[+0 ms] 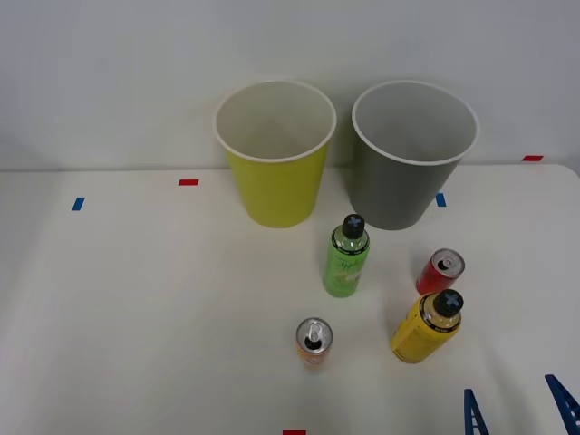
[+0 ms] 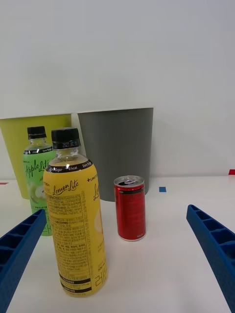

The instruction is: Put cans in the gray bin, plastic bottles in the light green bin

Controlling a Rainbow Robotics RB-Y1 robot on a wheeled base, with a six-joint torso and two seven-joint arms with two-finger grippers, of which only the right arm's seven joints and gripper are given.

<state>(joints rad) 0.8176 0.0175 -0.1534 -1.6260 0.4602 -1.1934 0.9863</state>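
The light green bin (image 1: 276,195) and the gray bin (image 1: 399,195) stand side by side at the back of the white table. In front of them stand the green plastic bottle (image 1: 346,258), the yellow plastic bottle (image 1: 428,328), the red can (image 1: 439,272) and the orange can (image 1: 314,343), all upright. My right gripper (image 1: 518,412) is open at the near right edge, short of the yellow bottle. In the right wrist view the open gripper (image 2: 115,215) faces the yellow bottle (image 2: 76,220) and red can (image 2: 130,208), with the green bottle (image 2: 36,186), gray bin (image 2: 117,151) and light green bin (image 2: 19,146) behind.
Small red and blue tape marks (image 1: 188,182) dot the table (image 1: 136,299). A pale wall rises right behind the bins. Open table surface stretches to the left of the bottles and cans.
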